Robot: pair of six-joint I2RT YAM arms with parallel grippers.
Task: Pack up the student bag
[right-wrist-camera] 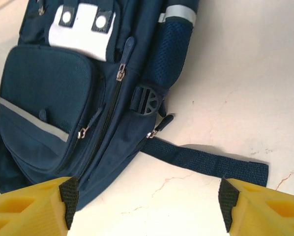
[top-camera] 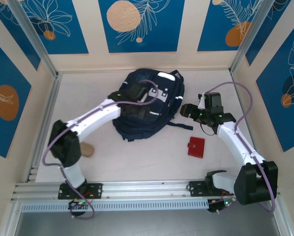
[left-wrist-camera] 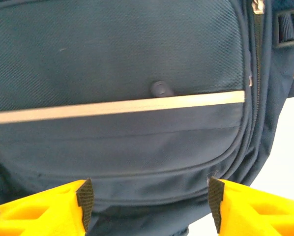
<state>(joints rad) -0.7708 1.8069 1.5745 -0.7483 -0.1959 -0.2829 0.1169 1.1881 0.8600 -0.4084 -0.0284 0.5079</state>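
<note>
Left hand (left-wrist-camera: 147, 202) and right hand (right-wrist-camera: 146, 199) stood open, empty, low in frame; student bag (right-wrist-camera: 48, 88) looked zipped, so packing might stall.

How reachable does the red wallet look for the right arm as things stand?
Probably yes: the red wallet lies on bare table beside the right arm, nothing on top, and the right tool hangs open and empty by the student bag.

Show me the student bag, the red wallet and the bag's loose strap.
student bag (top-camera: 146, 129): top external view, lower front fabric.
red wallet (top-camera: 196, 146): top external view, centre of cover.
loose strap (right-wrist-camera: 206, 161): right wrist view, mid webbing.
</note>
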